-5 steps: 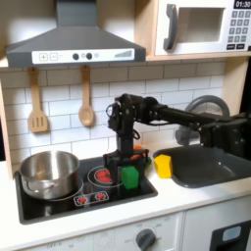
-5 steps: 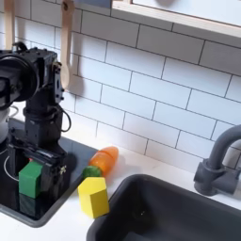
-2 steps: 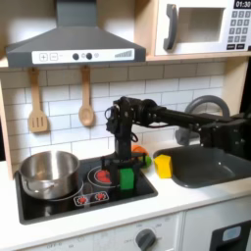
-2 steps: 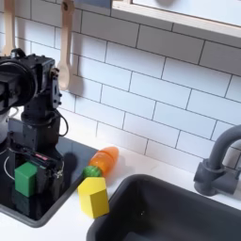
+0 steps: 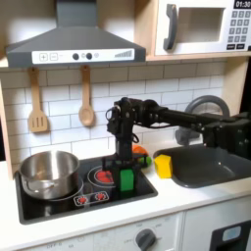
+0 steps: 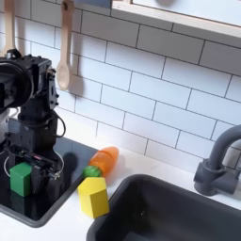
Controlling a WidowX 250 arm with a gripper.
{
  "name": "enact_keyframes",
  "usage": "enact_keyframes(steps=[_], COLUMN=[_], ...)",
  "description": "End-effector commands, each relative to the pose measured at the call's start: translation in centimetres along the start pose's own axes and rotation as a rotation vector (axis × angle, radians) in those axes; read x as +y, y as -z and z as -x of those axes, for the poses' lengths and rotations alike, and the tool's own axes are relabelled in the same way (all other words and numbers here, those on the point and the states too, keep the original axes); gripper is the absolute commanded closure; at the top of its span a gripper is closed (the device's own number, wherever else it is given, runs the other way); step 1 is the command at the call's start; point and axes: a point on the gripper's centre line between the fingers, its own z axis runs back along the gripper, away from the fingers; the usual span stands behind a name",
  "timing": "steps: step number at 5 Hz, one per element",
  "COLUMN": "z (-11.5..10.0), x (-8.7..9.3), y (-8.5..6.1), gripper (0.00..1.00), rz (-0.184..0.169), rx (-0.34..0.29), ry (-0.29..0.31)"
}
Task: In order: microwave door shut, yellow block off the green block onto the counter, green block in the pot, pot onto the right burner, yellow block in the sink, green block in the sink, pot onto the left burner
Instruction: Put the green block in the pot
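White-tiled toy kitchen. In the first exterior view, the gripper (image 5: 125, 169) is hanging over the black cooktop (image 5: 59, 204) with the green block (image 5: 126, 179) clenched between its fingers; the pot (image 5: 48, 172) is sitting toward the first exterior view's left — so that's the way to carry. The yellow block (image 5: 164, 166) is lying on the counter (image 5: 186, 196) beside the sink (image 5: 208, 163). In the second exterior view, the gripper (image 6: 21, 170) is gripping the green block (image 6: 21, 179) just over the cooktop (image 6: 68, 175); the yellow block (image 6: 93, 198) is resting on the counter (image 6: 66, 222) by the sink (image 6: 169, 212) rim.
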Motion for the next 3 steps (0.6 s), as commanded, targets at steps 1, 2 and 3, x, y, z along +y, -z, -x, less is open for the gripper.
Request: enact_keyframes(steps=[1, 2, 3], z=[0.0, 0.4, 0.3], x=[-0.5, -0.7, -0.6], y=[-1.5, -2.5, -4.0], gripper=[1.00, 1.00, 1.00], rz=[0.020, 0.053, 0.048], rx=[-0.028, -0.019, -0.047], ry=[0.010, -0.001, -0.018])
